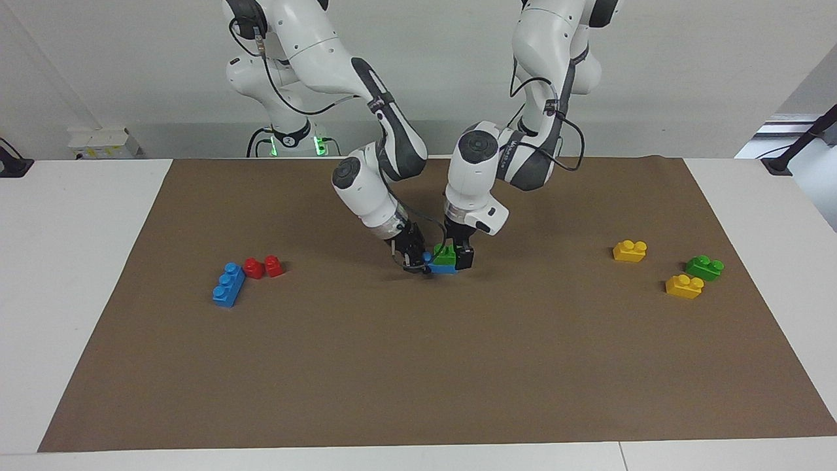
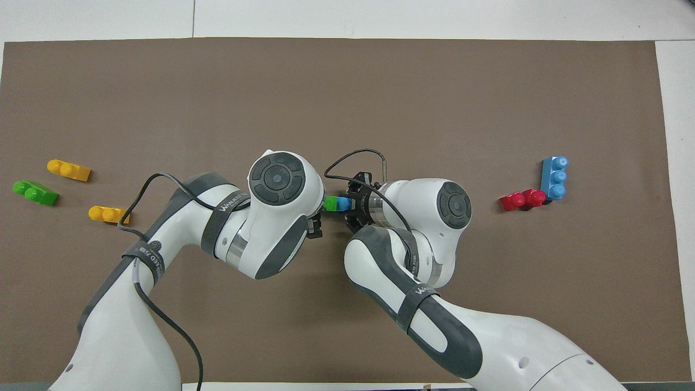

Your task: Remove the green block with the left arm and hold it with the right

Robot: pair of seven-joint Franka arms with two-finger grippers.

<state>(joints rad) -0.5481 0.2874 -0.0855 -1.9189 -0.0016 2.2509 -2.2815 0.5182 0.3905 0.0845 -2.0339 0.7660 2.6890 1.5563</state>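
Green block (image 1: 445, 256) atop blue brick (image 1: 439, 267), between jaws

White bench (image 1: 65, 275), covered across most of its top by a brown paper sheet (image 1: 418, 366). Pale grey wall (image 1: 131, 65) along the robots' end. Small white box (image 1: 104, 142) against that wall, toward the right arm's end. Black stand (image 1: 794, 147) at the corner toward the left arm's end. Even, soft light throughout.
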